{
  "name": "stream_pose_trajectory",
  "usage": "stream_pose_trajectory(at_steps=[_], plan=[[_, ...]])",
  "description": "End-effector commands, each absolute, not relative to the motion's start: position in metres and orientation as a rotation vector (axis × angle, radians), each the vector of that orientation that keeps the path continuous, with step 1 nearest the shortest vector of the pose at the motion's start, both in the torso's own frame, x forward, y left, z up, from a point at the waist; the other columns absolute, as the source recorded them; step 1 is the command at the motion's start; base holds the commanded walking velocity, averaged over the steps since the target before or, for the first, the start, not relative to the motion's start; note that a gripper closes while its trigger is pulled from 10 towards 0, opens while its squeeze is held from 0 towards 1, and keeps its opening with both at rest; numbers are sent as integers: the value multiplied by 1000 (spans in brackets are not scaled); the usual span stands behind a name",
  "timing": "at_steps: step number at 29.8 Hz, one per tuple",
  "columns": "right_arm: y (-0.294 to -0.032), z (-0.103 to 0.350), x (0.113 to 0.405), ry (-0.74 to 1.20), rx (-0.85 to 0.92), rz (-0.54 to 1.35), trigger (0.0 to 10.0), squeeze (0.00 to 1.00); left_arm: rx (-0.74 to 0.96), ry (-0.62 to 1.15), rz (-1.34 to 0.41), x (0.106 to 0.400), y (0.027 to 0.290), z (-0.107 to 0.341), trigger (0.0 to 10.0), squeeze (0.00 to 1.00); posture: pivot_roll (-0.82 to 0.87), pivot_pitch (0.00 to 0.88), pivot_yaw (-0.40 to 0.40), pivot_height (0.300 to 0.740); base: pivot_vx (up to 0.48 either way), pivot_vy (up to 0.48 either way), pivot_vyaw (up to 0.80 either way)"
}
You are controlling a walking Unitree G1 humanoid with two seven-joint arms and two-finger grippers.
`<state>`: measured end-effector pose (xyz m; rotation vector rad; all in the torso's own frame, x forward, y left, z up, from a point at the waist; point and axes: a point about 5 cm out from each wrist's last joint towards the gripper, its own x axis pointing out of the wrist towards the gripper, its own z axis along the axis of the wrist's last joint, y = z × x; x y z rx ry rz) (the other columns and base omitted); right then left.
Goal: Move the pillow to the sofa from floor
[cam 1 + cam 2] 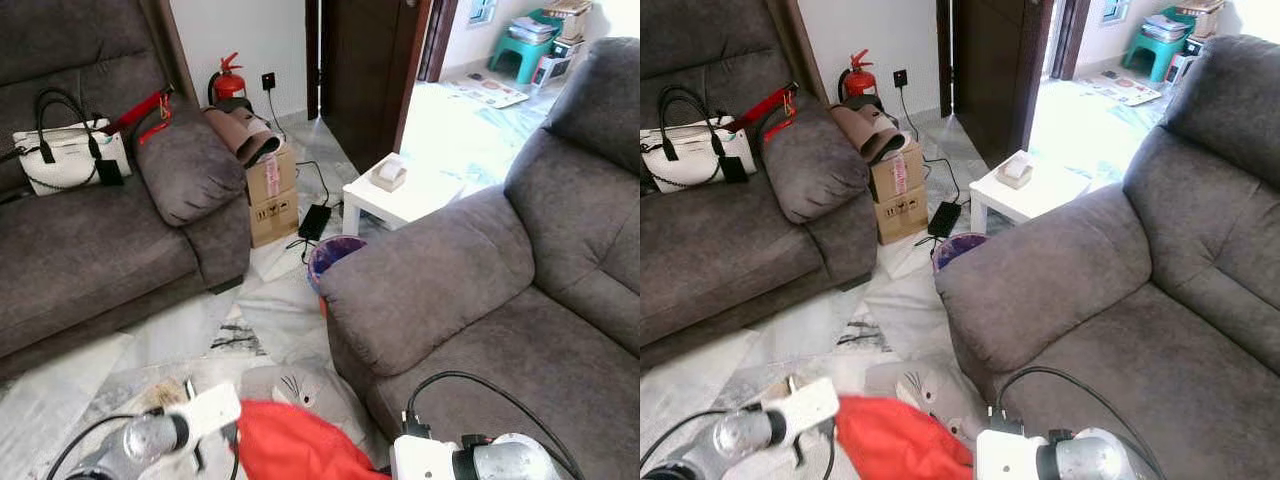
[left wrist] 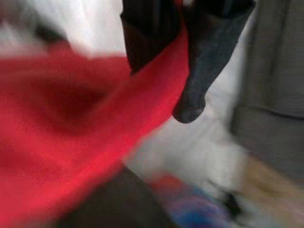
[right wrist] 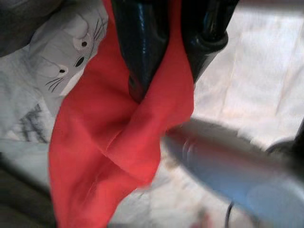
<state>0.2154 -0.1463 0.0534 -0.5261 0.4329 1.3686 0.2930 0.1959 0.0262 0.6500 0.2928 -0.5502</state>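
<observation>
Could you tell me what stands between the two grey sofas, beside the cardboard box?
In the eye views, a purple bin stands against the right sofa's arm, with a black adapter lying by the box.

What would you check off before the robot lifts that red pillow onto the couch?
1. Left gripper pinching the red pillow: ok, fabric sits between its fingers.
2. Right gripper pinching it: ok, cloth bunched between its fingers.
3. Pillow off the floor: cannot tell.
4. Sofa seat on the robot's right bare for landing: ok.
5. Grey cat-face cushion free of the pillow: cannot tell, it lies right beside it.
</observation>
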Motion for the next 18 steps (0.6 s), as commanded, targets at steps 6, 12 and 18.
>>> stream_pose_trajectory(at_steps=[6, 12, 18], plan=[[-143, 51, 238, 275, -275, 994, 10000, 0, 263, 47, -139, 307, 194, 62, 10000, 0, 42, 88, 26, 740, 0, 0, 0], [-151, 53, 256, 183, -1, 615, 10000, 0, 136, -6, -35, 292, 185, 67, 10000, 0, 44, 103, 30, 740, 0, 0, 0], [-152, 60, 273, 105, 139, 355, 10000, 0, 82, -58, 48, 282, 186, 79, 10000, 0, 56, 112, 31, 740, 0, 0, 0]])
